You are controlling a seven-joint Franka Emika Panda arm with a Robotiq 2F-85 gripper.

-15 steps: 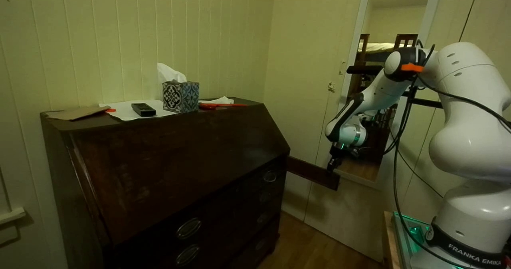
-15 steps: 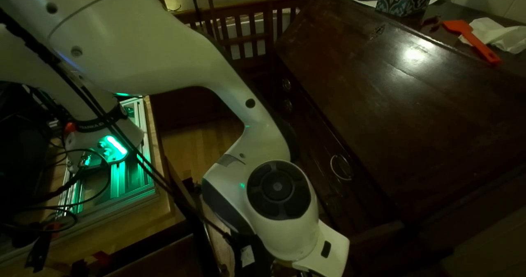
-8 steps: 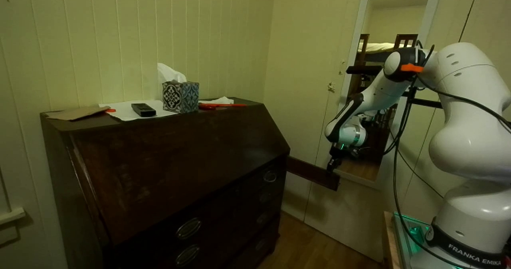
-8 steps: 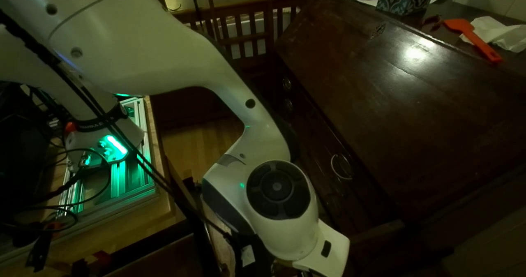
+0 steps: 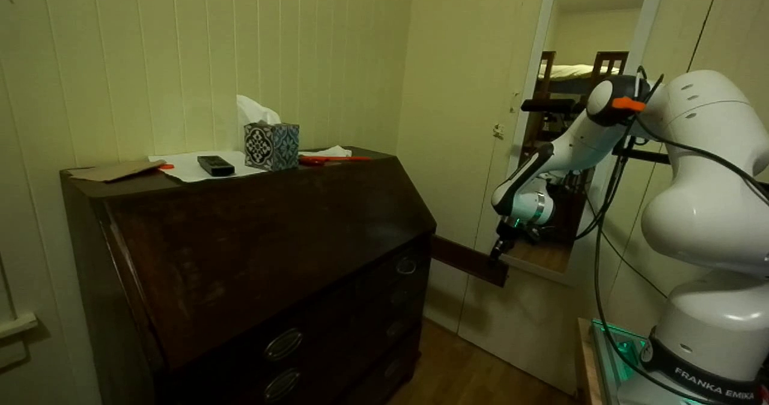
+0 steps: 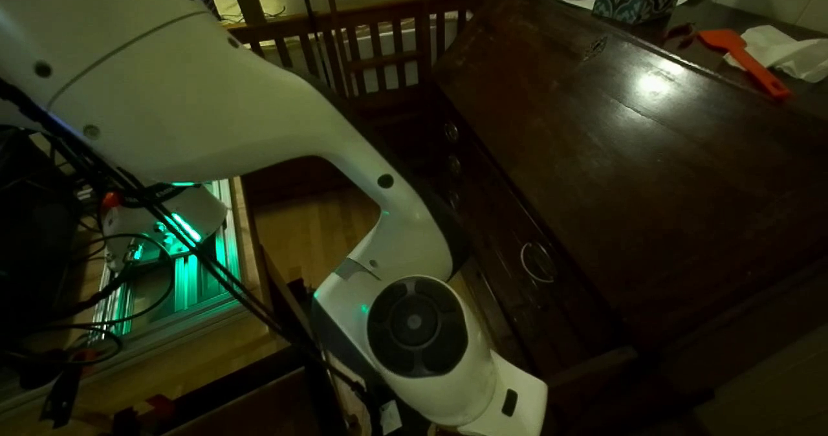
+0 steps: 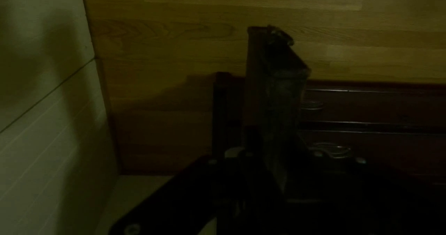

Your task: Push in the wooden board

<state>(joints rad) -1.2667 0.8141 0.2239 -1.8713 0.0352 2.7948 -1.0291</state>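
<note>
The wooden board (image 5: 462, 256), a dark-brown slat, sticks out from the right-hand end of the desk (image 5: 288, 231) in an exterior view. Near the board's outer end, my gripper (image 5: 495, 258) points down over its upper edge. In the wrist view the board (image 7: 277, 99) runs down between the fingers, with one side of the gripper (image 7: 275, 137) on each face, so the jaws look shut on it. That picture is very dark and the contact itself is hard to make out. The gripper's tips fall outside the frame of the exterior view with the arm (image 6: 420, 326) close up.
A wall mirror (image 5: 553, 225) and pale panelled wall (image 5: 444, 170) stand close behind the board. On the desk top are a tissue box (image 5: 271, 146), a remote (image 5: 216, 165) and an orange tool (image 6: 744, 61). Drawer handles (image 5: 406, 265) project from the desk front.
Over the last half second the board's outer end has shifted slightly toward the desk, with the gripper tilting a little along with it. The arm's elbow and forearm have also moved.
</note>
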